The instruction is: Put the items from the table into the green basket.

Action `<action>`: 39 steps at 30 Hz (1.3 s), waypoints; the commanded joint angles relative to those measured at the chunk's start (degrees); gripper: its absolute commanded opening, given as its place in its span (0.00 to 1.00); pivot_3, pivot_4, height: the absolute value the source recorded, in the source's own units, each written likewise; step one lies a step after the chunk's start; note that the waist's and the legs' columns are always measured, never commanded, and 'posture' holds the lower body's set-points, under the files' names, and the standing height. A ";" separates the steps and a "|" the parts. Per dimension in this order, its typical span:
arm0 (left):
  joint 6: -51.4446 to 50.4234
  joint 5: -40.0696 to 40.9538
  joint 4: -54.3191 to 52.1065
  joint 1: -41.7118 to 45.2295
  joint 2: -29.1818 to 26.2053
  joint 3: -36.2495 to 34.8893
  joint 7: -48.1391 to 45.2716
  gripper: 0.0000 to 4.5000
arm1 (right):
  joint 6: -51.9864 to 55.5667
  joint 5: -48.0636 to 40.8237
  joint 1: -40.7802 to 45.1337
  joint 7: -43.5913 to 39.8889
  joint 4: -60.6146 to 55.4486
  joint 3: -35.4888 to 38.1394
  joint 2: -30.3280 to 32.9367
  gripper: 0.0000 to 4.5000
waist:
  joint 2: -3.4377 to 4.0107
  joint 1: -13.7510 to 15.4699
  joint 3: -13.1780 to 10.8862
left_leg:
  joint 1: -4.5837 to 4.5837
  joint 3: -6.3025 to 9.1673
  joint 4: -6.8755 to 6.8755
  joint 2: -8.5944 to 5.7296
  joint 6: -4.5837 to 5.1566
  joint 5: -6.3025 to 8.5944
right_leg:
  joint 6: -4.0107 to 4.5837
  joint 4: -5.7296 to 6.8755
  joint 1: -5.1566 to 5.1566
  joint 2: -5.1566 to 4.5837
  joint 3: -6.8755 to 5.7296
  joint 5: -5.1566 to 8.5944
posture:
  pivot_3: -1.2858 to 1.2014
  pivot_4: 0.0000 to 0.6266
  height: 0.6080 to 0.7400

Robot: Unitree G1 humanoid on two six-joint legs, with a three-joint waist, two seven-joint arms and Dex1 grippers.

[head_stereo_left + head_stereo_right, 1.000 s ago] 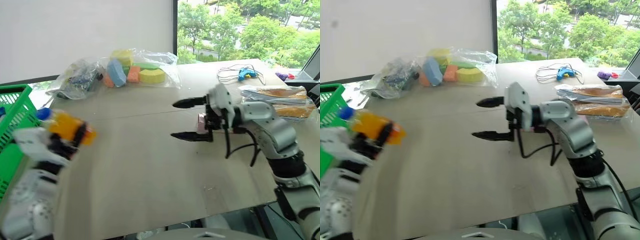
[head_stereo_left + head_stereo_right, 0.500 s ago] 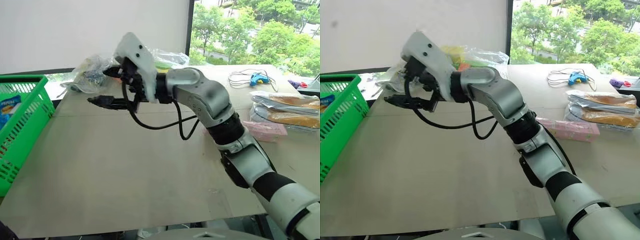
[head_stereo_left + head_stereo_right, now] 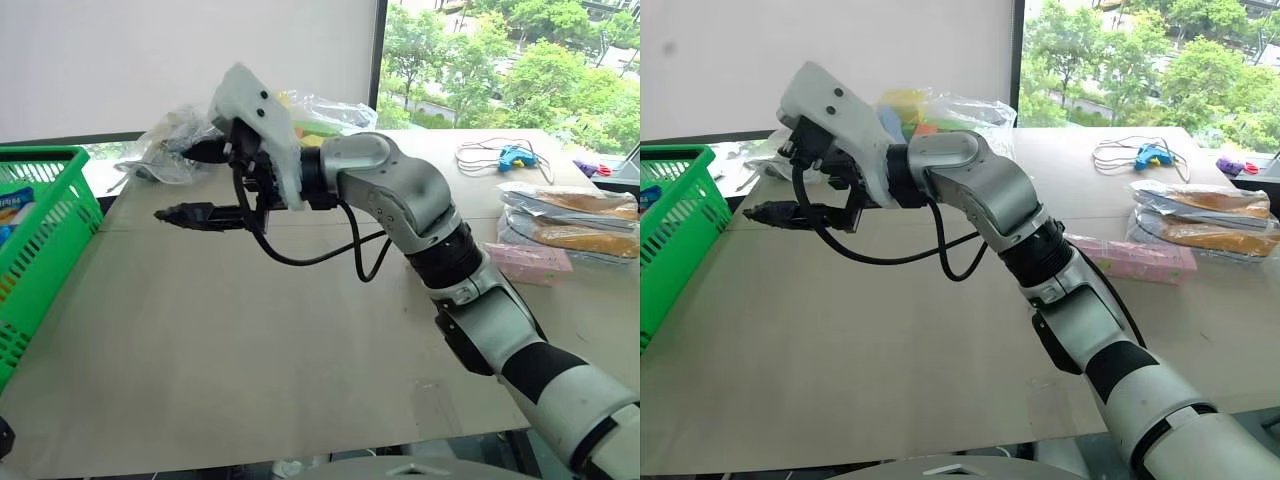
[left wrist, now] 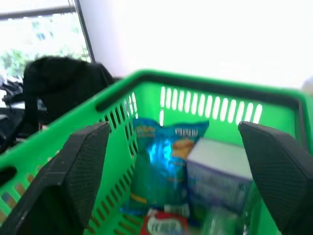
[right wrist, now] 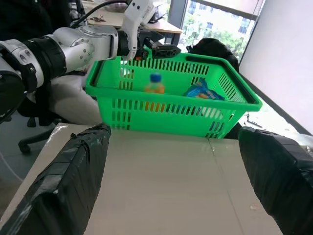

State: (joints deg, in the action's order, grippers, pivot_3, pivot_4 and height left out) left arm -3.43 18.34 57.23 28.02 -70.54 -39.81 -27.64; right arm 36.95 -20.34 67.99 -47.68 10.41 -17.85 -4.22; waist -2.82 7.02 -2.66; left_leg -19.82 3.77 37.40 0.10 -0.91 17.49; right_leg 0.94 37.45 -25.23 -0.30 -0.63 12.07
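Observation:
The green basket (image 5: 171,105) stands off the left end of the table (image 3: 250,350). The orange-drink bottle (image 5: 154,90) with its blue cap sits upright inside it, below my left gripper (image 4: 173,161), which hangs open and empty over the basket. My right gripper (image 3: 182,183) reaches across the table toward the basket, open, with nothing between its fingers. Bags of foam shapes (image 3: 325,112) and dark bits (image 3: 170,152) lie at the far edge. The pink box (image 3: 530,262) and wrapped sneakers (image 3: 570,222) lie at the right.
Inside the basket lie a blue snack bag (image 4: 166,147), a white and purple box (image 4: 220,166) and a red packet (image 4: 164,225). A blue tool with a white cable (image 3: 500,155) rests at the far right of the table. A window lies beyond.
The left gripper carried the bottle left over the basket and opened; the bottle now sits in the basket. The right arm swung left across the table, still open. The camera turned left.

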 commanded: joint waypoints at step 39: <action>-39.99 4.50 -77.82 -3.27 51.79 54.38 1.59 0.99 | 14.70 -1.80 -46.24 7.21 -31.43 22.97 48.70 1.00 | 1.21 -9.34 -0.48 | 1.11 -1.10 0.84 0.00 0.40 0.15 | -0.36 0.27 1.35 0.77 1.23 0.18 | 0.52 0.07 1.00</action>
State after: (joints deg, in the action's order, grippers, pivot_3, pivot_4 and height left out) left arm -42.61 22.09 -16.98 25.10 -19.30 16.08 -27.09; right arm 51.22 -21.11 21.63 -40.28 -19.28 2.50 43.43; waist -1.61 -2.32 -3.14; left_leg -18.68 2.66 38.24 0.10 -0.50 17.65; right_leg 0.58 37.72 -23.85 0.47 0.60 12.25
